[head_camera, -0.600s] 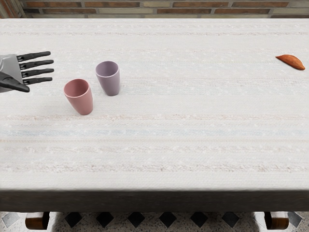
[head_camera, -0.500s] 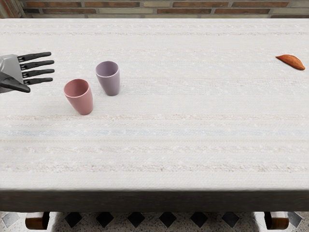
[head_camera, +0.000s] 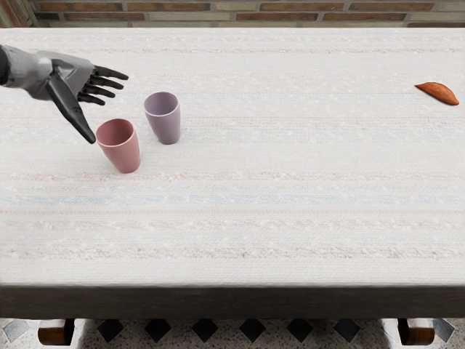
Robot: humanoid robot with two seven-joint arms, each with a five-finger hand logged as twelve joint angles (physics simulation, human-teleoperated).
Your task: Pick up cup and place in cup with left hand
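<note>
My left hand (head_camera: 103, 111) reaches in from the picture's left edge, open, its four fingers spread toward the right and its thumb stretched down toward the near side. The thumb tip shows right beside the rim of the pink cup (head_camera: 125, 154); whether they touch I cannot tell. Behind the pink cup and to its right stands the purple cup (head_camera: 167, 127), with the fingertips a short way left of it. Both cups are upright, and neither is held.
A reddish-brown sweet potato (head_camera: 439, 93) lies far off at the table's right side. The white cloth-covered table (head_camera: 254, 211) ends at a dark front edge, and a brick wall rises behind it.
My left hand has come further in to the right, and its thumb now points down toward the pink cup. Both cups and the sweet potato stay where they were.
</note>
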